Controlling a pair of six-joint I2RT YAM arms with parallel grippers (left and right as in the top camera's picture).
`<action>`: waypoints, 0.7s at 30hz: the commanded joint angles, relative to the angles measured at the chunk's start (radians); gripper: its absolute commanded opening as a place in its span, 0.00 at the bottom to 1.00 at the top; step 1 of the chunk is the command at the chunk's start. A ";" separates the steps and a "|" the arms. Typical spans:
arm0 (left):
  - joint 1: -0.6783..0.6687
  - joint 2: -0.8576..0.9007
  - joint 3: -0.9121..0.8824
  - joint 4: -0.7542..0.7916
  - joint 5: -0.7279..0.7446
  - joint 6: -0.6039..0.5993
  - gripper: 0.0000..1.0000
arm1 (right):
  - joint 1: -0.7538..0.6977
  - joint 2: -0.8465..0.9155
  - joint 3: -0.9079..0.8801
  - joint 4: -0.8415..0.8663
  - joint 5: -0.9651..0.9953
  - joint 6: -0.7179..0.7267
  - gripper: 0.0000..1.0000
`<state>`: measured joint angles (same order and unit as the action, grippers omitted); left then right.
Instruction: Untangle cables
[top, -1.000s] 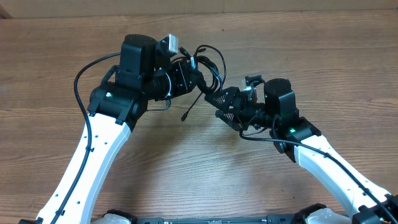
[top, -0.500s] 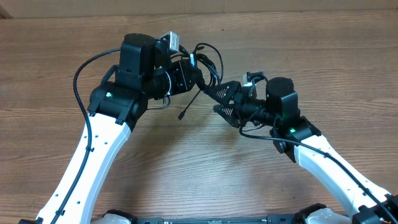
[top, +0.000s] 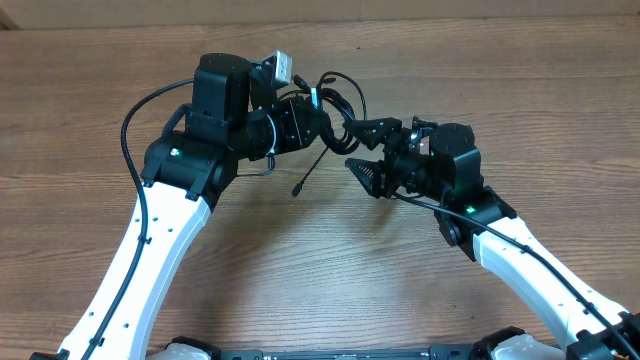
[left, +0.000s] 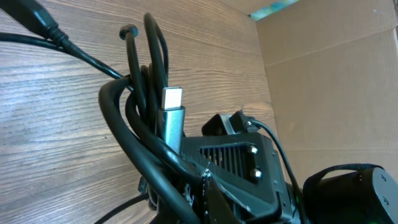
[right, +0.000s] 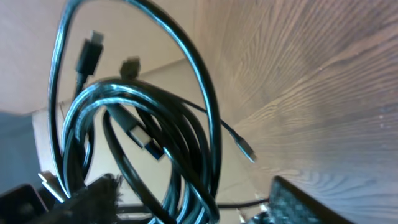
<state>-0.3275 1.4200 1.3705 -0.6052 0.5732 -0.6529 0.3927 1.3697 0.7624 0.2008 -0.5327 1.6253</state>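
Note:
The cables (top: 338, 102) are a tangled bundle of thin black loops held above the table. My left gripper (top: 312, 124) is shut on the bundle. One loose end hangs down to a small plug (top: 297, 187). My right gripper (top: 364, 150) is open just right of the bundle, its upper finger next to the loops. In the left wrist view the cables (left: 144, 112) rise from the jaws with a silver plug (left: 172, 99) among them, and the right gripper (left: 239, 155) is close behind. In the right wrist view the loops (right: 186, 124) hang between my spread fingers (right: 199, 205).
The wooden table (top: 300, 270) lies under both arms. A thicker black arm wire (top: 135, 120) loops off the left arm. A cardboard wall (left: 336, 81) stands at the table's far edge.
My right gripper has closed slightly and moved up and slightly right, closer to the bundle. The left gripper and the bundle have stayed almost still.

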 joint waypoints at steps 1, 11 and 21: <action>-0.008 -0.028 0.025 0.012 0.057 -0.031 0.04 | 0.004 -0.013 0.011 0.015 0.043 0.028 0.61; -0.008 -0.028 0.025 0.081 0.101 -0.157 0.04 | 0.064 -0.012 0.011 0.014 0.136 -0.145 0.15; 0.008 -0.029 0.025 0.154 0.146 -0.205 0.04 | 0.080 -0.012 0.011 -0.061 0.185 -0.594 0.04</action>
<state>-0.3271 1.4193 1.3705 -0.4808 0.6754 -0.8246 0.4641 1.3697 0.7628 0.1650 -0.3687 1.2659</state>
